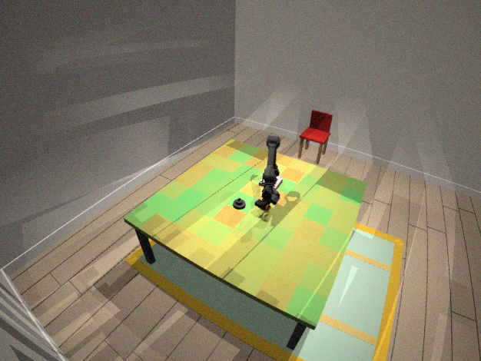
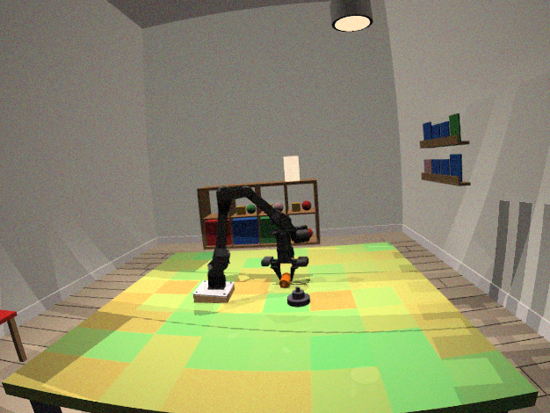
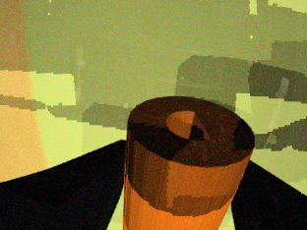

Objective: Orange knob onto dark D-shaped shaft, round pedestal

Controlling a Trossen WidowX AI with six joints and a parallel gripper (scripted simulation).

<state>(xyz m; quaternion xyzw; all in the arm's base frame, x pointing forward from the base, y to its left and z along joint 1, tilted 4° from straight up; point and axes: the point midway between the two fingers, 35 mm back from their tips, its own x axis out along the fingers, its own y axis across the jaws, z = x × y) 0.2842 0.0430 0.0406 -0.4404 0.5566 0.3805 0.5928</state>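
The orange knob (image 1: 267, 207) (image 2: 285, 280) (image 3: 187, 189) is a cylinder lying on its side, tilted in the wrist view. Its dark end face with the partly flat-sided hole shows there, toward the top of the frame. My gripper (image 1: 266, 206) (image 2: 286, 277) (image 3: 181, 160) is shut on the knob, one dark finger against each side. Whether the knob touches the table cannot be told. The dark round pedestal (image 1: 239, 205) (image 2: 298, 301) stands apart from the knob, nearer to the exterior view. Its short shaft (image 2: 297, 289) points up with nothing on it; the shaft's flat side is not visible.
The arm's white base plate (image 1: 276, 181) (image 2: 213, 291) sits on the patchwork green, yellow and orange table (image 1: 194, 248) (image 2: 249, 351). Shadows fall across the tabletop. A red chair (image 1: 316, 134) and a shelf unit (image 2: 258, 183) stand beyond the table.
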